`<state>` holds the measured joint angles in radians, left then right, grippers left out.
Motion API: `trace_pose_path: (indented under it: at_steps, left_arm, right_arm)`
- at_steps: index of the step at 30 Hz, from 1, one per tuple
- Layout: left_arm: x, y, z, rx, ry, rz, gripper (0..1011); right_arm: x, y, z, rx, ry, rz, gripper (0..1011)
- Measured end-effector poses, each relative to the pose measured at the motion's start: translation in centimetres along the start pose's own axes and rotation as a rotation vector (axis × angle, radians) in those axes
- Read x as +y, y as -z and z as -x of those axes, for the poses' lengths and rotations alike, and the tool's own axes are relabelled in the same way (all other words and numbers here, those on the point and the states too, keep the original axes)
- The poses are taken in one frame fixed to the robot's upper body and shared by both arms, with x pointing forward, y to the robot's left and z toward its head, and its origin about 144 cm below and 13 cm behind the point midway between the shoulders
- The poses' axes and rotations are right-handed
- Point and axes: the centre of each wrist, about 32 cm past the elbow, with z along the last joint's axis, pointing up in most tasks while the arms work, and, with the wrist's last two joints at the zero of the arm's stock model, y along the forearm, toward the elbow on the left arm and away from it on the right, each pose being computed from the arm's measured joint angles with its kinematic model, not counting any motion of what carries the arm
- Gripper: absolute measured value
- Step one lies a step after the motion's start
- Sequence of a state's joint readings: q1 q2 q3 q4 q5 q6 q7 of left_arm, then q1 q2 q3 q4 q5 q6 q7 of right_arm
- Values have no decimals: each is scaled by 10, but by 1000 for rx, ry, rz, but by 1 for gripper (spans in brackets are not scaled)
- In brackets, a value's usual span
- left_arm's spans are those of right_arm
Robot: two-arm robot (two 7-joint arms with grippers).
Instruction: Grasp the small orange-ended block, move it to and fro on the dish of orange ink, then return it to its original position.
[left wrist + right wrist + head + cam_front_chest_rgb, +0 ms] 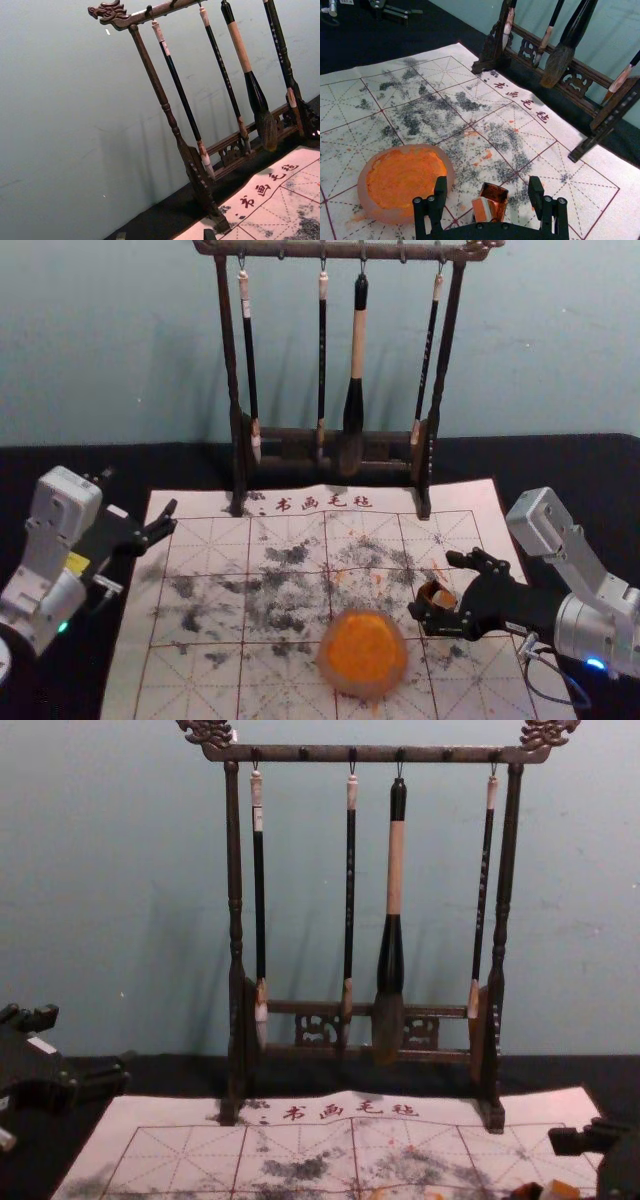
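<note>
here, right pincer [434, 585] reaches inward, wide around block [490, 204]; left pincer [139, 492] wide at left

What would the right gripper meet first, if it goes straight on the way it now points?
Most likely the small orange-ended block. In the right wrist view it shows between the open fingers of the right gripper. How deep it sits between them is hard to tell.
</note>
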<state>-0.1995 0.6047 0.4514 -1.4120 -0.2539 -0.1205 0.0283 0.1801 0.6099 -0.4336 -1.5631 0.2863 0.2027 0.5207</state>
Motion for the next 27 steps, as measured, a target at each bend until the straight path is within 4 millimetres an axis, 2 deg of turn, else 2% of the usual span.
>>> trace_pose_path:
  at_steps: [8, 15, 22, 27]
  left_arm:
    - [0, 0, 0, 0, 0, 0, 1001]
    - [0, 0, 0, 0, 0, 0, 1001]
    - [0, 0, 0, 0, 0, 0, 1001]
    - [0, 0, 0, 0, 0, 0, 1001]
  right_arm:
    - [-1, 0, 1, -7, 3, -15, 1002]
    - [-7, 0, 6, -3, 80, -138, 1003]
    - [-5, 6, 21, -39, 321, -253, 1003]
    - [3, 20, 32, -83, 516, -263, 1003]
